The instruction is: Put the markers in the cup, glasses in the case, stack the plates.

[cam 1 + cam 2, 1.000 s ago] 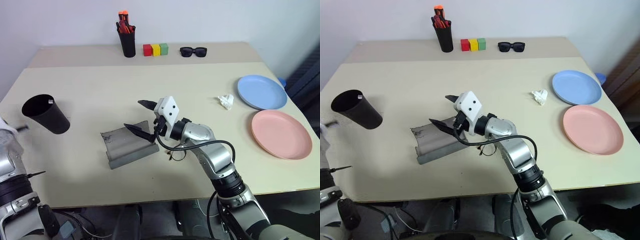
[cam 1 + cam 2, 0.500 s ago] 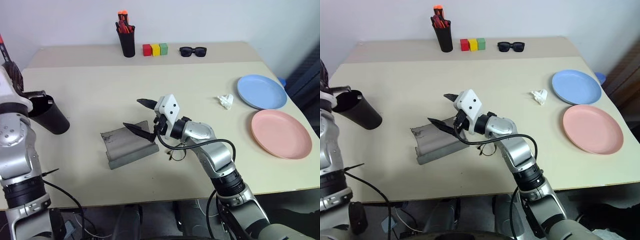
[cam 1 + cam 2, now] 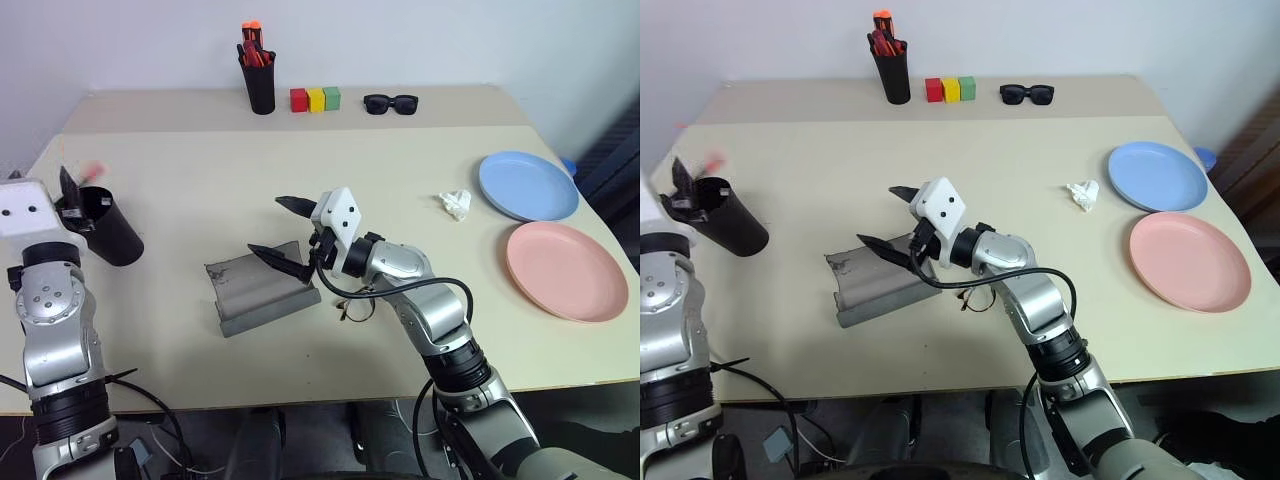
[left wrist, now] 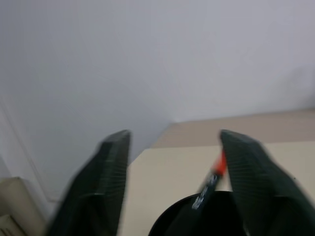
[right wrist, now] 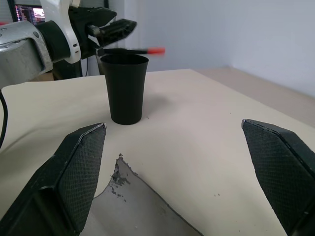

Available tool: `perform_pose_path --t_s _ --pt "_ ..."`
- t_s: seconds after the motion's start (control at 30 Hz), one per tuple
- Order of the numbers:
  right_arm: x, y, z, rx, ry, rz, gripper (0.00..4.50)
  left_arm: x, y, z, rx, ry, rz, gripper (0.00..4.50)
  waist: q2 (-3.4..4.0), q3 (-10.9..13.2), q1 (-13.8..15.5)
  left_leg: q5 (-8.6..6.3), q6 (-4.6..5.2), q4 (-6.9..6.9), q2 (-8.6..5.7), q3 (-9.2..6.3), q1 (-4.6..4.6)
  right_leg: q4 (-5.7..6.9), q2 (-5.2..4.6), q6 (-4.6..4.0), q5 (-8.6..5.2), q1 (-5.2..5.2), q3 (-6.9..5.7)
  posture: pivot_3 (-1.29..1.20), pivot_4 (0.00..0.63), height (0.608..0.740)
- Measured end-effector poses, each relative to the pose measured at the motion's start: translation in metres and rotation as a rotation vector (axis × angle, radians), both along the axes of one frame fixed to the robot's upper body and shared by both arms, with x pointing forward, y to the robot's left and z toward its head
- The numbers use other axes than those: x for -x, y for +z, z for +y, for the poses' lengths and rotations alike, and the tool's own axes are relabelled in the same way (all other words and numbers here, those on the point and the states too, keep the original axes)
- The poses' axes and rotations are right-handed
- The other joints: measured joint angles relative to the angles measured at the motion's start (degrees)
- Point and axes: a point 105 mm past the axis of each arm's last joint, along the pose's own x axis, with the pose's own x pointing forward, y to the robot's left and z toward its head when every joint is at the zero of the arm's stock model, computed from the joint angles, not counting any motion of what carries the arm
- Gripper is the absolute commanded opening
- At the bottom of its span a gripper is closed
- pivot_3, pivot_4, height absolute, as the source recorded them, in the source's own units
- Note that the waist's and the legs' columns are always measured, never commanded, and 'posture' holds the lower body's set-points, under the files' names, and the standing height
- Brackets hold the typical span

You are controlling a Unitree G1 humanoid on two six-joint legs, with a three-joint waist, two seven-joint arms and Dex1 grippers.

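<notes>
The black cup (image 3: 112, 234) stands near the table's left edge. My left gripper (image 4: 174, 142) is right over its mouth, fingers spread apart. A red-tipped marker (image 5: 134, 50) lies loose across the cup's rim, blurred, with neither finger touching it. My right gripper (image 3: 272, 230) hangs open over the grey case (image 3: 262, 292), which lies open mid-table. The wire-rimmed glasses (image 3: 356, 306) lie on the table beside the case, partly under my right forearm. The light blue plate (image 3: 528, 185) and the pink plate (image 3: 566, 270) sit side by side at the right edge.
At the back stand a tall black pen holder (image 3: 261, 88) with orange pens, three coloured blocks (image 3: 315, 98) and black sunglasses (image 3: 388, 102). A crumpled white paper (image 3: 453, 204) lies left of the blue plate.
My left arm came in from the left edge to the cup and its fingers opened. The marker, held upright before, now lies tilted at the cup's mouth. The right arm stayed still.
</notes>
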Motion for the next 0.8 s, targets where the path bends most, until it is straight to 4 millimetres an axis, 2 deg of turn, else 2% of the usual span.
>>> perform_pose_path --t_s 0.27,0.53,0.8 --pt "0.000 0.000 -0.001 0.004 0.001 -0.001 4.50 0.000 -0.004 0.002 0.039 0.009 -0.009 2.88 0.00 0.00 -0.02 0.00 0.00 0.00 0.00 0.00 0.00 0.00 0.00 0.00 0.00 0.00 0.00 0.00 0.150 0.740" --pt "0.000 0.000 -0.001 0.005 -0.001 -0.001 4.50 -0.004 0.005 0.005 0.099 -0.007 -0.032 2.88 0.00 0.00 -0.02 0.00 0.00 0.00 0.00 0.00 0.00 0.00 0.00 0.00 0.00 0.00 0.00 0.00 0.150 0.740" --pt "-0.002 -0.002 -0.003 0.013 -0.012 0.001 4.50 -0.007 0.019 0.010 0.113 -0.081 0.298 2.88 0.03 0.02 -0.30 0.00 0.00 -0.02 0.01 -0.04 0.01 0.03 0.04 0.01 -0.01 -0.01 0.00 0.00 0.150 0.740"
